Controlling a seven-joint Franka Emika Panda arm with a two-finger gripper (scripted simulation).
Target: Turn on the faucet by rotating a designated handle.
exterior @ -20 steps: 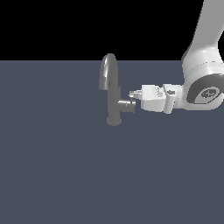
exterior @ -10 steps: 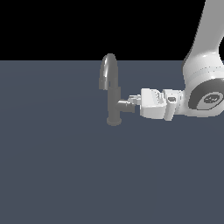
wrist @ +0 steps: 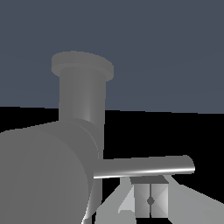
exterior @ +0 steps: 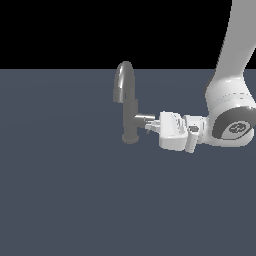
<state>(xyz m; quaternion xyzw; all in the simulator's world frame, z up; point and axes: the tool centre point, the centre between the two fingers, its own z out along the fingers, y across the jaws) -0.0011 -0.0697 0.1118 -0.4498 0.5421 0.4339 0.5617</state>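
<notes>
Where the gripper points its fingertips, the handle lies right in front of them, a thin grey rod seen in the wrist view crossing just ahead of the two finger pads, which sit pressed together with only a seam between them. Whether the pads actually touch the rod cannot be told, though they are at least just beside it and not clamped around it. In the exterior view the rod itself is too small to pick out; only the horizontal side stub shows, running from the fingertips toward the faucet. That faucet stands directly beyond the fingertips, upright on its round base, its cylindrical body rising into a tall arched spout that curls over on the side away from the hand. In the wrist view the stub fills the near corner as a broad grey cylinder, with the body and round base behind it. The white hand lies level, reaching in sideways from the exterior view's right, and behind it the wrist joint and the white arm climb out of the picture. All of it sits over a flat slate-blue floor beneath the hand, with plain black above its far edge.
</notes>
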